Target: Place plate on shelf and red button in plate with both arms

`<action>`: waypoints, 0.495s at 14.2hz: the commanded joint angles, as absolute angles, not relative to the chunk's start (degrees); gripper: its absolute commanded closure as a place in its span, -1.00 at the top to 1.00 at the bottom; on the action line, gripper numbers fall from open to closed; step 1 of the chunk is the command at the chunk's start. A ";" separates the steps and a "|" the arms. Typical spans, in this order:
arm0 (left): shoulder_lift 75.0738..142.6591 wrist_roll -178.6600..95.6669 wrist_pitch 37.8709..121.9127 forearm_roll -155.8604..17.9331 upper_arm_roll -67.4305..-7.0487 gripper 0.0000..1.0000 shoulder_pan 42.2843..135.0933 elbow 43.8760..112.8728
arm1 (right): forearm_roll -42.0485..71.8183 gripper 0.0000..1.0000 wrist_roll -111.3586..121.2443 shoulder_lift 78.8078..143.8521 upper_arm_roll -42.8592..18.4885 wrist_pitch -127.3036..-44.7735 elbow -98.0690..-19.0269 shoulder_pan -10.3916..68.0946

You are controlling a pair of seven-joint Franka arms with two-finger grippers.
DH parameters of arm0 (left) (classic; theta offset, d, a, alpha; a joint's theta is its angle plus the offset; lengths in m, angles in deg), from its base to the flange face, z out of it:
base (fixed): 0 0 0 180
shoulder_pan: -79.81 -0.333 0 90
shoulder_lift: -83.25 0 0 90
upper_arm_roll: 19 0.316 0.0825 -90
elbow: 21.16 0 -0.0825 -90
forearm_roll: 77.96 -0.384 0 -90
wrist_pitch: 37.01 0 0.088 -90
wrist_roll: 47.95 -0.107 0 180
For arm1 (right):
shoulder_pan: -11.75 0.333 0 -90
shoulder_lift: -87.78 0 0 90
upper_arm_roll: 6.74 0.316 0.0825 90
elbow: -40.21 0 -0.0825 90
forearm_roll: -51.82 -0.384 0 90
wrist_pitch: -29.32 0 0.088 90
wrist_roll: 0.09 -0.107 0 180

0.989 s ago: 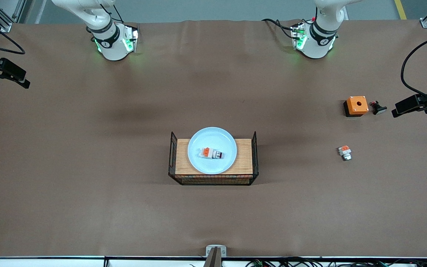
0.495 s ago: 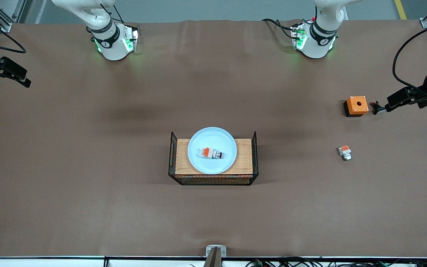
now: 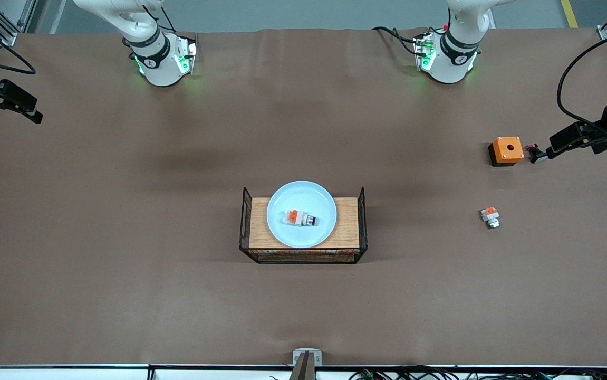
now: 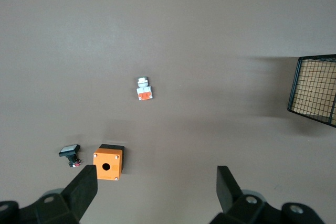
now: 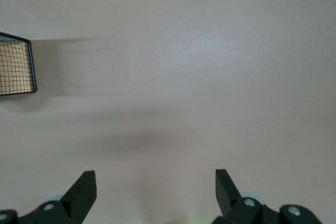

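You have the plate [image 3: 301, 214] sitting on the wooden board of a black wire basket [image 3: 303, 257] near the middle of the desk [image 3: 124, 264], and the red button [image 3: 300, 218] lies on its side in the plate, close to the plate's centre, its orange block toward the right arm's end and its dark cap toward the left arm's end. Reading the front view as a clock face with the basket at the centre, you will find the orange box with a hole [image 3: 507, 150] at about two o'clock, a small black part [image 3: 535, 153] just beside it toward the left arm's end of the desk, and the white-orange piece with a pale tip [image 3: 490, 217] at about three o'clock, nearer the front camera than the box. Your left tool [image 4: 157, 187] is up in the air over the bare desk near the orange box, fingers spread wide and released, grasping nothing. Your right tool [image 5: 155, 184] hangs over bare desk at the right arm's end, at about ten o'clock from the basket, also spread wide and released.
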State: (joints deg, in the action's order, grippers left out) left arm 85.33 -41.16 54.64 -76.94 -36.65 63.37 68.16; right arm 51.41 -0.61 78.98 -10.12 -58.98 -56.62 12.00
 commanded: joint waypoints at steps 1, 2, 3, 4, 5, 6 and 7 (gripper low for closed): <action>85.79 -42.15 54.66 -76.11 -36.76 1.00 63.20 66.99 | 50.76 1.00 0.17 78.20 -9.46 -57.69 -56.65 10.70; 85.88 -42.06 54.66 -76.72 -36.76 0.99 63.29 66.73 | 50.76 1.00 0.17 78.11 -9.46 -57.69 -56.65 10.79; 85.88 -42.15 54.75 -76.90 -36.76 0.99 63.29 66.73 | 50.76 1.00 0.17 78.20 -9.46 -57.61 -56.65 10.79; 85.88 -42.15 54.75 -76.99 -36.76 1.00 63.29 66.64 | 50.76 1.00 0.17 78.20 -9.46 -57.61 -56.65 10.79; 85.88 -42.15 54.75 -76.90 -36.76 1.00 63.38 66.47 | 50.76 1.00 0.17 78.20 -9.46 -57.78 -56.65 10.87; 85.88 -42.15 54.75 -76.55 -36.84 0.99 63.38 66.20 | 50.76 1.00 0.17 78.20 -9.46 -57.78 -56.65 10.79; 85.79 -42.15 54.75 -76.55 -36.84 0.99 63.38 66.20 | 50.76 1.00 0.17 78.20 -9.46 -57.78 -56.65 10.79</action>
State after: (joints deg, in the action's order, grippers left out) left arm 85.37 -41.16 54.76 -76.93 -36.66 63.39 67.55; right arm 51.41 -0.61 78.98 -10.13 -58.27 -56.61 11.98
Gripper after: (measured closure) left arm 0.000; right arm 0.000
